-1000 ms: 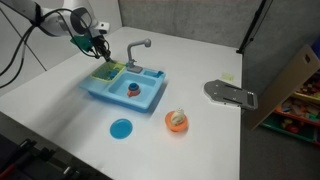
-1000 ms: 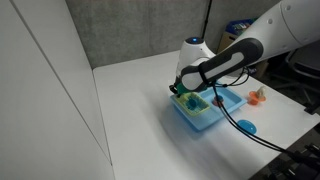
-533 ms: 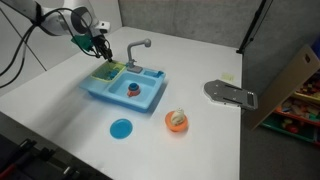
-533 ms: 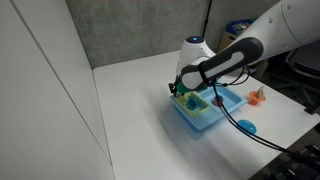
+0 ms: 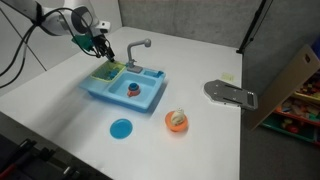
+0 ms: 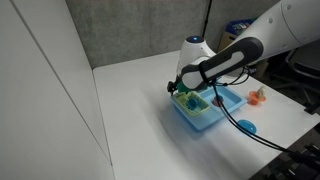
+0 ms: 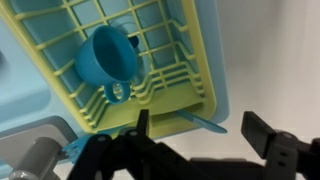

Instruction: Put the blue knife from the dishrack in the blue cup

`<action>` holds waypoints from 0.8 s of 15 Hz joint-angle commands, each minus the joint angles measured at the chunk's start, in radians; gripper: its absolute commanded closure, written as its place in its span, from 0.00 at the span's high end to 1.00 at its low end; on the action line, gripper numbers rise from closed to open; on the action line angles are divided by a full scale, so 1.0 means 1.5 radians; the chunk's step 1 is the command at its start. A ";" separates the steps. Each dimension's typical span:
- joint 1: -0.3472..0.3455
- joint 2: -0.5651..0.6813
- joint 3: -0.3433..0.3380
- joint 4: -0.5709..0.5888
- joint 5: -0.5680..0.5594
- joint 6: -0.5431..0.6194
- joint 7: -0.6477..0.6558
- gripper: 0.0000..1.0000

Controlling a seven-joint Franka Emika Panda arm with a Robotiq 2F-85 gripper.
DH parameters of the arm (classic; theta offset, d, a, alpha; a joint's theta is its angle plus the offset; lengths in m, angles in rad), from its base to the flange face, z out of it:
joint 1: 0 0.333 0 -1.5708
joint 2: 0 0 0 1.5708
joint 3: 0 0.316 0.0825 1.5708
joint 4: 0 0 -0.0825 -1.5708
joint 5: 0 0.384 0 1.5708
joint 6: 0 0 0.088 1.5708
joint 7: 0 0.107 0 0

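Holds pincer (image 7: pixel 200 135) spread over rack (image 7: pixel 170 40) | straddles knife (image 7: pixel 207 122) lying along rack's edge, ungripped | shows cup (image 5: pixel 133 89) sitting in rack, close to pincer

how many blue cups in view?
1. A small blue plastic cup lies in the green plastic dishrack (wrist view); a reddish cup with a blue inside sits in the blue toy sink. Others could be hidden.

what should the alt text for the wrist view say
An open gripper hangs over one edge of a yellow-green dishrack, where a blue knife lies. A small blue mug rests on the rack's bars, and the rack sits in a light blue sink.
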 commanded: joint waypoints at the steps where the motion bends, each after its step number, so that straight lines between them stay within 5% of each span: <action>1: 0.004 0.004 -0.007 0.013 -0.009 0.000 0.005 0.64; 9: 0.007 0.004 -0.021 0.018 -0.015 0.011 0.010 0.04; 12: 0.006 -0.001 -0.028 0.016 -0.014 0.015 0.012 0.00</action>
